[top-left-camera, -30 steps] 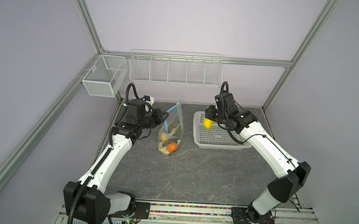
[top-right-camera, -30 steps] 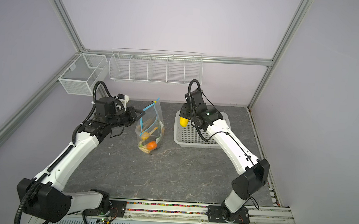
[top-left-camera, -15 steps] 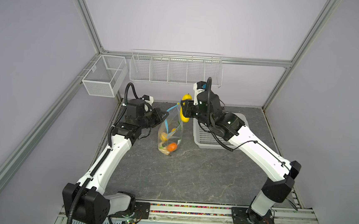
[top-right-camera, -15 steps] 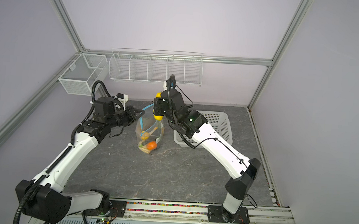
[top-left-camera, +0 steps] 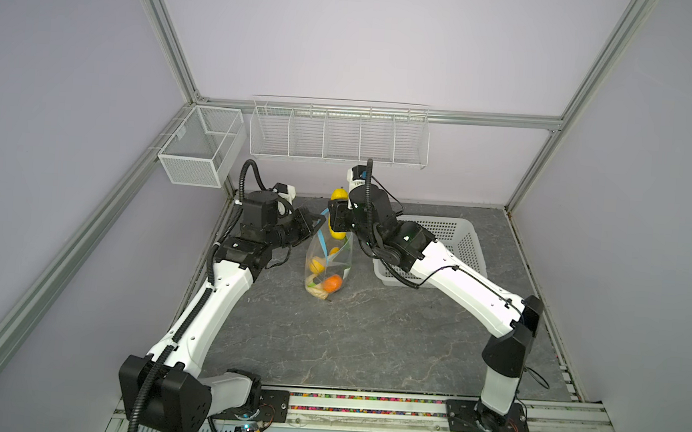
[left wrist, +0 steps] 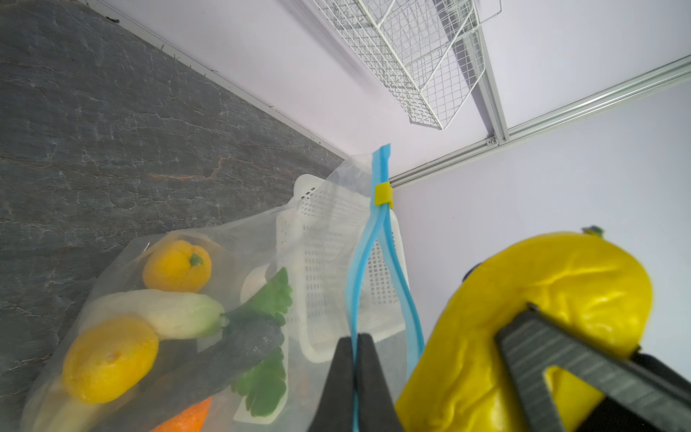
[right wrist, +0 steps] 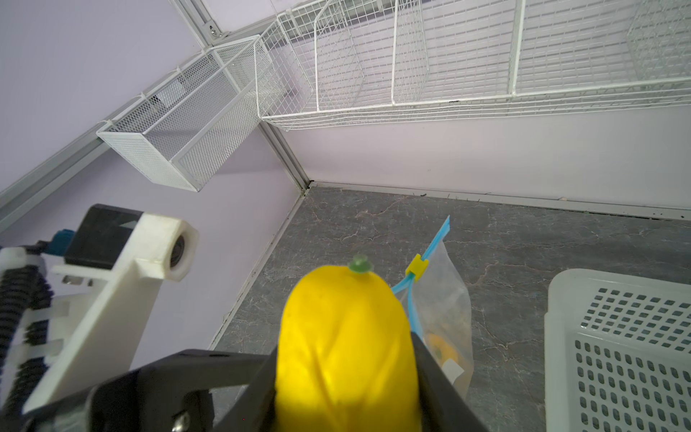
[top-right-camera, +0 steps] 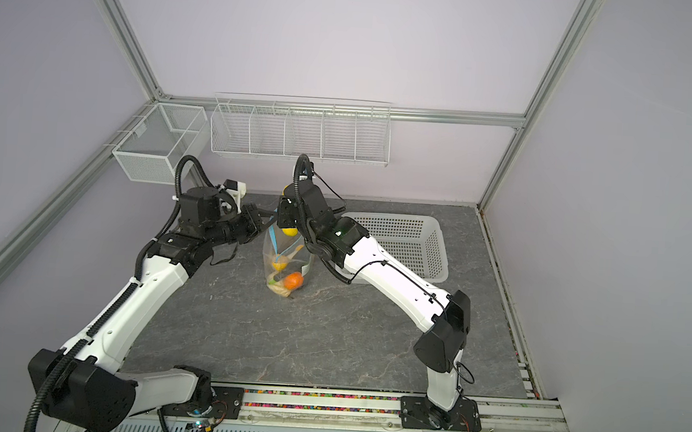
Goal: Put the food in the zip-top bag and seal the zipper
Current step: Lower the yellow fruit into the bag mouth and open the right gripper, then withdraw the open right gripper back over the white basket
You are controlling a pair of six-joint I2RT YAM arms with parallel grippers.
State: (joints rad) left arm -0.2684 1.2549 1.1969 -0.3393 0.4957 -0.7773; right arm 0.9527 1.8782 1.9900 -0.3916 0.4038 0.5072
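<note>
We log: left gripper (left wrist: pixel 353 348) pinched together on the zipper (left wrist: pixel 380 168), zip-top bag (top-left-camera: pixel 335 262) upright beside the white basket (top-left-camera: pixel 459 241) | right gripper (right wrist: pixel 346 359) clamped on yellow piece (right wrist: pixel 344 329) at the bag's mouth | other food (left wrist: pixel 112 359) inside the bag

zip-top bag (top-left-camera: pixel 329 266): thin clear plastic film, crinkly, glossy. zipper (left wrist: pixel 381 168): smooth light-blue plastic strip; yellow slider (left wrist: pixel 383 194) hard plastic. yellow food piece (right wrist: pixel 344 348): shiny, creased skin, probably soft foam or rubber. basket (top-left-camera: pixel 465 250): white moulded plastic, perforated, slight sheen. tabletop (top-left-camera: pixel 368 343): dark grey stone look, matt. wall racks (top-left-camera: pixel 337 139): white-coated wire. frame rails (top-left-camera: pixel 492 119): bare satin metal.
</note>
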